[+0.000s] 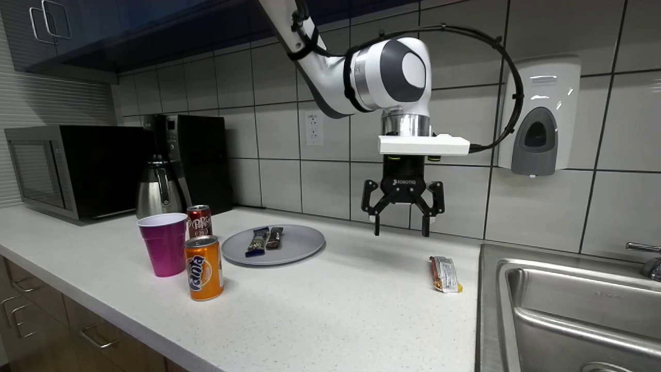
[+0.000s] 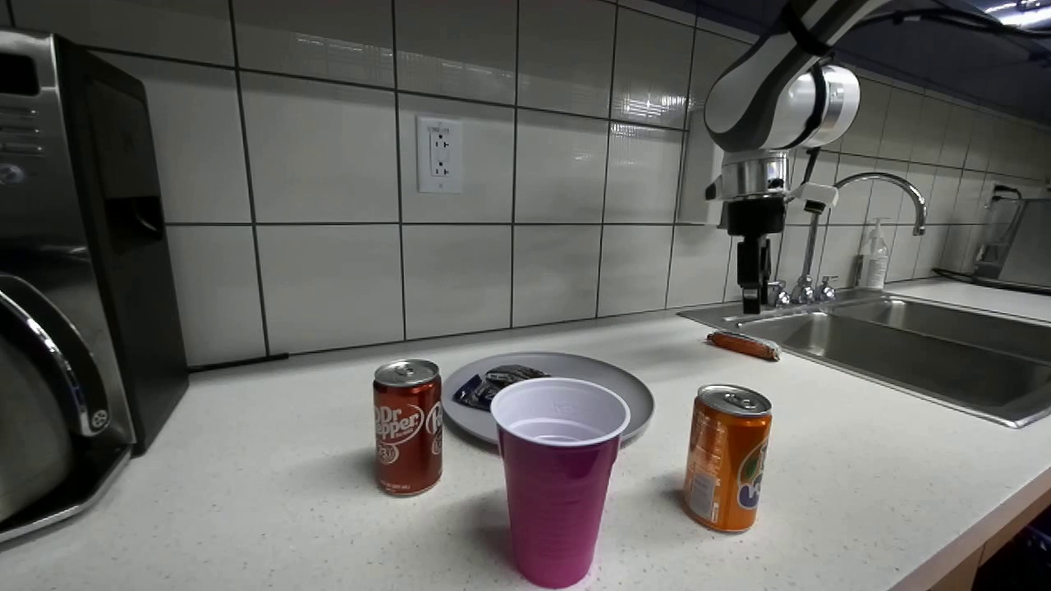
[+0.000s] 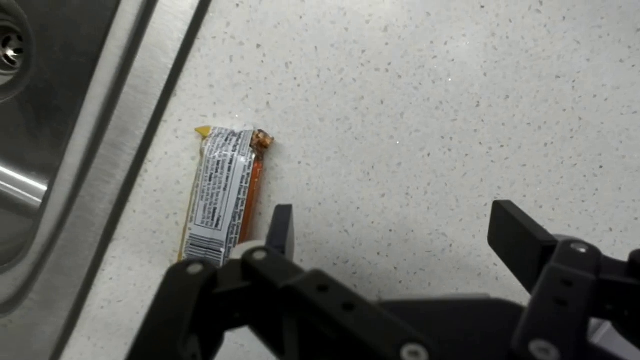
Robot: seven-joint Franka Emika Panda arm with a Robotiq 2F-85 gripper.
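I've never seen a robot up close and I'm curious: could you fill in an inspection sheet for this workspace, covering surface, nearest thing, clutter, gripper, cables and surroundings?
Surface: speckled white countertop, dark line along the stainless-steel sink.
Nearest thing: slim snack bar in a white-and-orange wrapper, lying beside the sink, not held.
Clutter: round grey plate bearing two dark-wrapped bars; magenta plastic cup, orange Fanta can and dark-red Dr Pepper can, all upright.
Gripper: black, two-fingered, open, above the countertop, holding nothing.
Cables: black cable, arching beside the white robot arm.
Surroundings: pale tiled wall, white-and-grey plastic dispenser, black-and-silver microwave.
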